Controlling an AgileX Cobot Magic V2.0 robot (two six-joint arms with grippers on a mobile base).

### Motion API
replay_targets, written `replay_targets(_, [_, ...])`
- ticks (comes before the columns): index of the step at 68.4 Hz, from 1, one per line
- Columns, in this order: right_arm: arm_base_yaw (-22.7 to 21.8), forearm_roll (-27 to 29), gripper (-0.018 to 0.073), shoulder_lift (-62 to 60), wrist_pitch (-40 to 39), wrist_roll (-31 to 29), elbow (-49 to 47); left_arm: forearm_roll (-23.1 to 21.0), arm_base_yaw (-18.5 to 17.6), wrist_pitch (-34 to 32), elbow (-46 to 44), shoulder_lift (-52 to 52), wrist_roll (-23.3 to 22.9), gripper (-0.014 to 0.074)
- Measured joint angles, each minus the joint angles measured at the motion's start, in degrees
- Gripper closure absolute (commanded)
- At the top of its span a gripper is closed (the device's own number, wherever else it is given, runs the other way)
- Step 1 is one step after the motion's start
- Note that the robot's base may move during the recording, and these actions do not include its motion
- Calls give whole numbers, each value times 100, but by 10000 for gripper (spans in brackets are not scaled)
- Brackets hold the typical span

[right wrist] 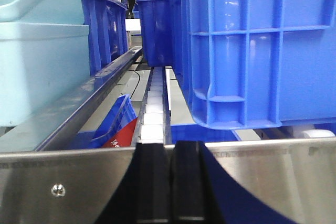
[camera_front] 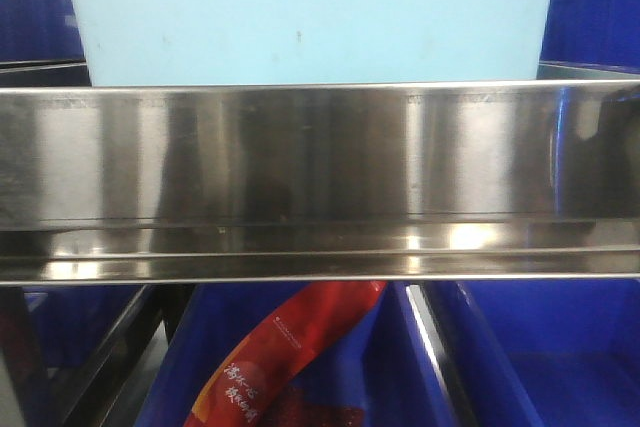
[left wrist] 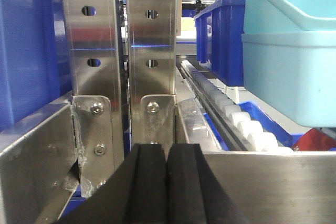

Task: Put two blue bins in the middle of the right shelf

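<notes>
A dark blue bin (right wrist: 252,45) sits on the roller shelf at the right of the right wrist view; more blue bins (right wrist: 105,24) stand behind. Another blue bin (left wrist: 223,40) shows far back in the left wrist view. Light blue tubs (camera_front: 310,12) sit on the steel shelf in the front view, and they also show in the left wrist view (left wrist: 294,61). My left gripper (left wrist: 167,179) is shut and empty, close to the steel uprights (left wrist: 152,51). My right gripper (right wrist: 169,182) is shut and empty, just before the shelf's steel front rail (right wrist: 68,182).
A wide steel shelf rail (camera_front: 320,177) fills the front view. Below it lie blue bins (camera_front: 560,357), one with a red packet (camera_front: 280,357). White roller tracks (left wrist: 236,114) run back along the shelf; they also show in the right wrist view (right wrist: 153,108).
</notes>
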Motion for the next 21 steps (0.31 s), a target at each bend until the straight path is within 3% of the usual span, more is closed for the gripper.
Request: replay_targets(21, [0, 0, 721, 0, 0, 0, 0, 0, 0, 0, 0, 0, 0, 707])
